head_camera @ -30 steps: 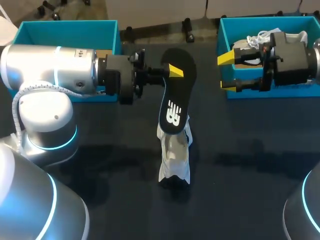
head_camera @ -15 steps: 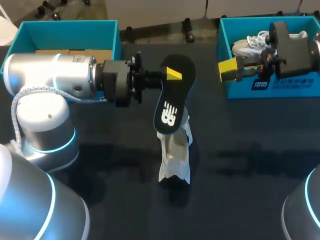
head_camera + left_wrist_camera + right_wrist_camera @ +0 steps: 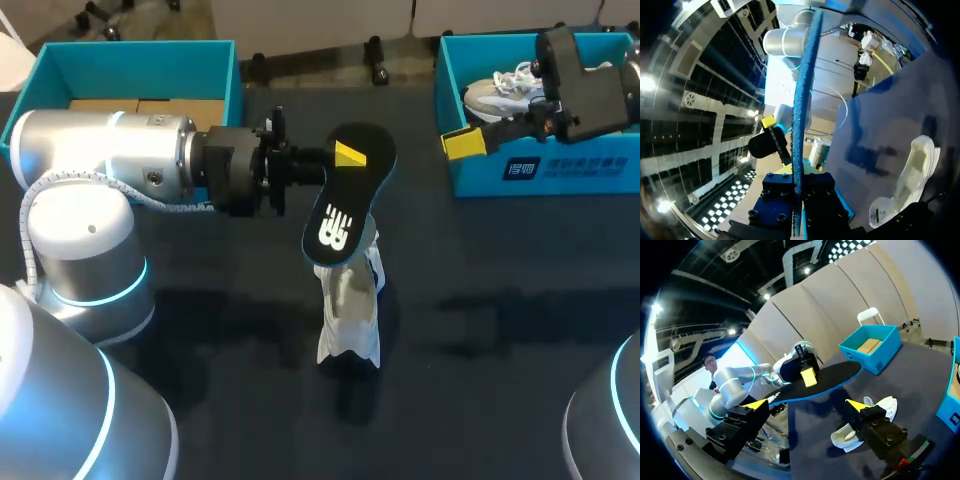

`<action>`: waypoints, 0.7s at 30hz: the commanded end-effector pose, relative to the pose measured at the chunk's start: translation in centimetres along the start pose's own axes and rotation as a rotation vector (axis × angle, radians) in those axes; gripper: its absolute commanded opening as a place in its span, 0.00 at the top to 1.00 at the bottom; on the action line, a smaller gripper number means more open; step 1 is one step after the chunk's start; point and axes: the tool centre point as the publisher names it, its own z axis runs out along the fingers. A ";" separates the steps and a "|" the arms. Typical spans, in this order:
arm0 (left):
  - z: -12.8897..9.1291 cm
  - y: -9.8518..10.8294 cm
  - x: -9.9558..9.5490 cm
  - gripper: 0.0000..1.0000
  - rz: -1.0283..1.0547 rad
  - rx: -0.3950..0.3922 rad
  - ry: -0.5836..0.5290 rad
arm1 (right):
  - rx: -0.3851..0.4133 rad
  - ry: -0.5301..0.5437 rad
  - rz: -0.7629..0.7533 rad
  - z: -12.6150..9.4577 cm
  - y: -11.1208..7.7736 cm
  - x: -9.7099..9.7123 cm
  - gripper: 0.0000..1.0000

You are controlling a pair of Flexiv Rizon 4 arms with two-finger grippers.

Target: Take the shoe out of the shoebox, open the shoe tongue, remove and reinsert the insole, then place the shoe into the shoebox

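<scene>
The left end effector (image 3: pixel 345 155) pinches the black insole (image 3: pixel 338 215) at its 12 o'clock end; the 6 o'clock end hangs well above the white shoe (image 3: pixel 350 315) standing on the bench (image 3: pixel 500 330). The insole is thin, light, floppy foam, so grip it flat near one end. The right end effector (image 3: pixel 805 405) hangs spread at 2 o'clock.

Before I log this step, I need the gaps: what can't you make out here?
Head view: the insole covers the top of the shoe, hiding its tongue.
Head view: the right gripper covers part of the second shoe in the right shoebox.
Left wrist view: the insole shows edge-on only; its faces cannot be seen.
</scene>
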 end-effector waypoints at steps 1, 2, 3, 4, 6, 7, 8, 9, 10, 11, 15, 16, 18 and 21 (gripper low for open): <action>-0.2 -0.4 0.2 1.00 -0.016 -0.001 -0.010 | -0.012 -0.029 -0.069 -0.6 -0.4 -1.0 0.00; -0.2 -0.5 0.2 1.00 -0.032 0.008 -0.018 | -0.019 -0.035 -0.114 -0.7 -0.7 -1.3 0.00; -0.3 -0.6 0.2 1.00 -0.048 0.015 -0.027 | -0.023 -0.032 -0.142 -0.7 -0.9 -1.5 0.00; -0.3 -0.7 0.3 1.00 -0.058 0.017 -0.032 | -0.033 -0.047 -0.156 -0.9 -1.2 -1.7 0.00; -0.4 -0.9 0.4 1.00 -0.091 0.031 -0.052 | -0.026 -0.072 -0.218 -1.1 -1.7 -1.9 0.00; -0.5 -0.9 0.4 1.00 -0.100 0.032 -0.055 | -0.022 -0.082 -0.252 -1.2 -1.8 -2.0 0.00; -0.6 -1.0 0.5 1.00 -0.108 0.030 -0.057 | -0.023 -0.084 -0.278 -1.2 -2.0 -2.1 0.00; -0.6 -1.0 0.6 1.00 -0.118 0.032 -0.060 | -0.021 -0.088 -0.293 -1.3 -2.1 -2.2 0.00; -0.7 -1.1 0.7 1.00 -0.134 0.036 -0.064 | -0.012 -0.091 -0.326 -1.2 -2.3 -2.2 0.00; -0.7 -1.2 0.8 1.00 -0.148 0.037 -0.070 | 0.010 -0.117 -0.338 -1.1 -2.5 -2.3 0.00; -0.8 -1.7 1.3 1.00 -0.194 0.043 -0.078 | 0.062 -0.130 -0.436 -0.8 -3.6 -2.5 0.00; -0.9 -1.8 1.4 1.00 -0.205 0.044 -0.083 | 0.088 -0.147 -0.455 -0.7 -3.9 -2.6 0.00; -0.9 -2.0 1.6 1.00 -0.230 0.049 -0.093 | 0.128 -0.158 -0.496 -0.3 -4.4 -2.6 0.00; -1.0 -2.3 1.7 1.00 -0.260 0.053 -0.102 | 0.151 -0.179 -0.537 0.0 -5.2 -2.8 0.00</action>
